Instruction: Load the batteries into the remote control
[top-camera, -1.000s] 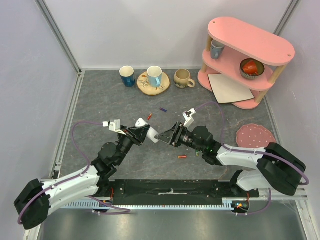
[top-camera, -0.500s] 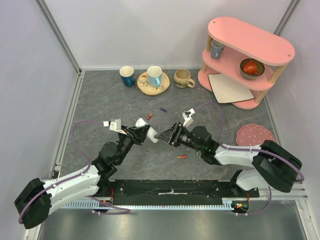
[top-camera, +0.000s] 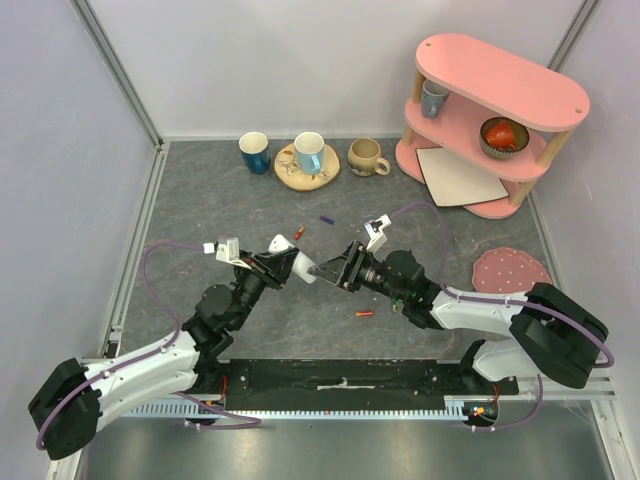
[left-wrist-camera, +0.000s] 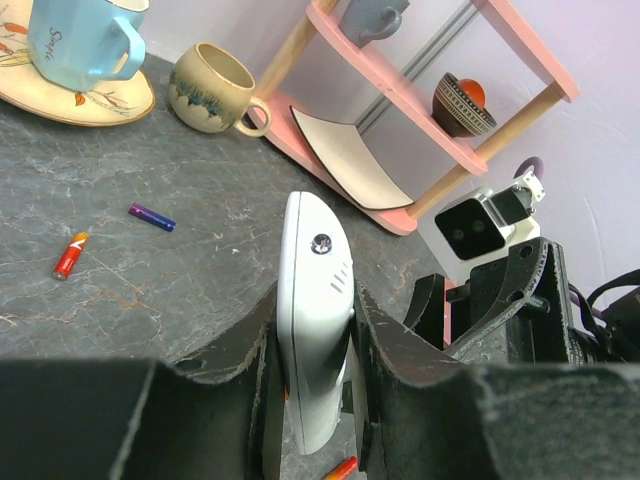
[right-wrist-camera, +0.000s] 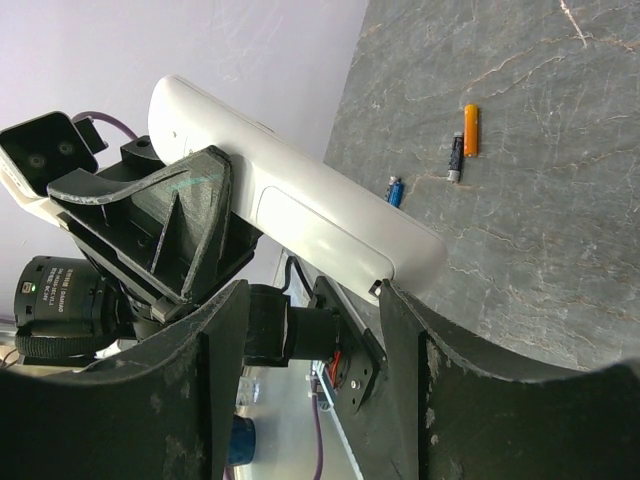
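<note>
My left gripper (top-camera: 286, 260) (left-wrist-camera: 315, 296) is shut on the white remote control (top-camera: 282, 243) (left-wrist-camera: 314, 262), holding it edge-on above the table. In the right wrist view the remote control (right-wrist-camera: 300, 205) shows its smooth back. My right gripper (top-camera: 328, 270) (right-wrist-camera: 312, 298) faces it, open, with one fingertip (right-wrist-camera: 392, 296) at the remote's lower corner. Loose batteries lie on the grey tabletop: a red-orange one (top-camera: 298, 233) (left-wrist-camera: 70, 254), a purple one (top-camera: 326, 219) (left-wrist-camera: 152, 217) and another red-orange one (top-camera: 365, 314) below the grippers. Three batteries (right-wrist-camera: 456, 158) also show in the right wrist view.
At the back stand a dark blue cup (top-camera: 254, 152), a light blue mug (top-camera: 309, 152) on a round wooden plate (top-camera: 292, 175) and a beige mug (top-camera: 365, 156). A pink shelf (top-camera: 495, 110) with a white card (top-camera: 460, 176) is back right. A pink dotted mat (top-camera: 510, 270) lies right.
</note>
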